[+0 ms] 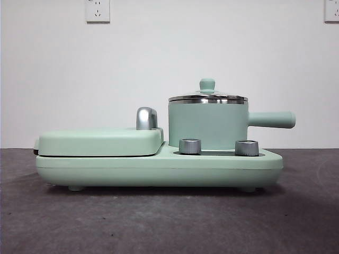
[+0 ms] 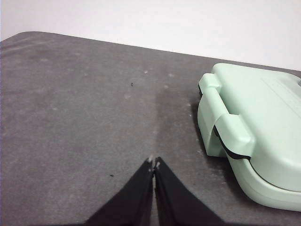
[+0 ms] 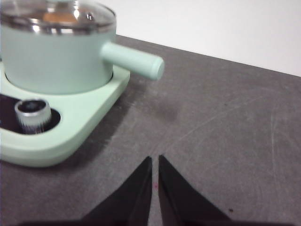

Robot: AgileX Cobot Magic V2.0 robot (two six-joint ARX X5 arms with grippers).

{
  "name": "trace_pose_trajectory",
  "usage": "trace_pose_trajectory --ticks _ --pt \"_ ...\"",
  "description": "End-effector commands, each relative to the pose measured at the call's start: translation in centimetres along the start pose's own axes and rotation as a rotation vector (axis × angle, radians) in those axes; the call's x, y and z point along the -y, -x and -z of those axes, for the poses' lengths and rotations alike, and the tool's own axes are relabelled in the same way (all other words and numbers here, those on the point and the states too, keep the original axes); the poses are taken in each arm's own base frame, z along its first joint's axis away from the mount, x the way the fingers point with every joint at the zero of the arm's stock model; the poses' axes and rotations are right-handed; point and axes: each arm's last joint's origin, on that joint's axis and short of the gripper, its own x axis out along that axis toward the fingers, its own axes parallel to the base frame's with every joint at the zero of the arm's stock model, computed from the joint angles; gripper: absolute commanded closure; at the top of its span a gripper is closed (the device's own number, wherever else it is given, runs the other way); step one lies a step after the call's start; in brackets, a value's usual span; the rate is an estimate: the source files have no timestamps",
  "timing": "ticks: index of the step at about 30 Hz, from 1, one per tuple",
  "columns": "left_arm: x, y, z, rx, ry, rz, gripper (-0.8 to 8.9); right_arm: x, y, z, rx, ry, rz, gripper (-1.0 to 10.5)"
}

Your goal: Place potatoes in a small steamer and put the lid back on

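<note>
Mint-green cylindrical small steamer (image 1: 207, 126) carries its clear glass, steel-rimmed lid (image 1: 207, 97), an orange potato (image 3: 55, 17) showing beneath, so the task appears finished; left gripper (image 2: 154, 163) and right gripper (image 3: 154, 160) are closed, empty, apart from it.

A plain white wall (image 1: 169, 63) rises behind a dark grey, faintly scuffed desk (image 1: 169, 222). Two white wall sockets sit high up: one left (image 1: 97, 10), one at the right edge (image 1: 332, 10).
</note>
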Motion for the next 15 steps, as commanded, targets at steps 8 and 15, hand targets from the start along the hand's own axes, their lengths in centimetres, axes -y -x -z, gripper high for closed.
trace_pose_trajectory --ticks 8,15 --pt "-0.12 -0.18 0.69 -0.025 -0.013 -0.005 8.07 0.08 0.31 1.16 0.004 -0.011 0.027 9.3" --pt "-0.12 -0.18 0.68 -0.024 -0.013 -0.005 8.08 0.09 0.32 1.02 0.017 -0.009 0.03 9.3"
